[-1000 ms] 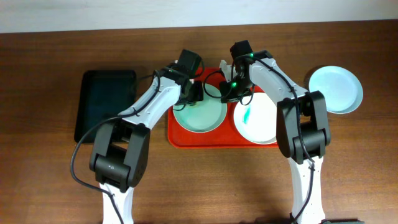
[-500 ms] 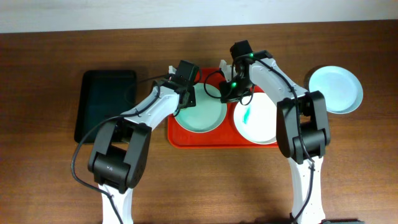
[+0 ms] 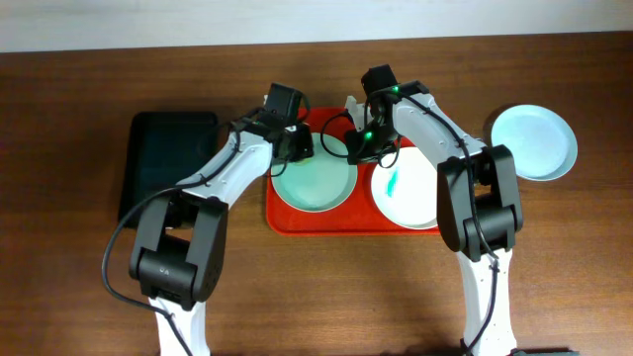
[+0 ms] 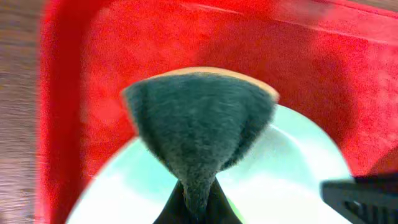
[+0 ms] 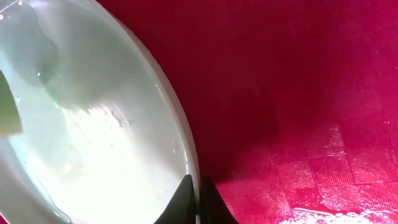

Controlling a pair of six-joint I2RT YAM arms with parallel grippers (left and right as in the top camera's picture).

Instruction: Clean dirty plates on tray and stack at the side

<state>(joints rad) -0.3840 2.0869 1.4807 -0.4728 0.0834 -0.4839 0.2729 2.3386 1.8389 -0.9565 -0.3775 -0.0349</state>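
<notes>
The red tray (image 3: 331, 221) holds two plates. The pale mint plate (image 3: 318, 183) is on its left half. A white plate (image 3: 417, 188) with a teal smear is on its right half. A third, pale blue plate (image 3: 534, 141) lies on the table at the right. My left gripper (image 3: 295, 146) is shut on a dark grey sponge (image 4: 199, 118), which sits over the mint plate's upper left part (image 4: 280, 168). My right gripper (image 3: 359, 148) is shut on the mint plate's right rim (image 5: 177, 124), with the jaws (image 5: 198, 196) pinching it over the tray floor (image 5: 298, 93).
A smaller black tray (image 3: 168, 163) lies on the wooden table to the left of the red tray. The pale blue plate sits apart from the red tray, near the table's far right.
My left gripper has slid the sponge up and to the left, over the mint plate's upper left part. The right gripper has kept its hold on the rim.
</notes>
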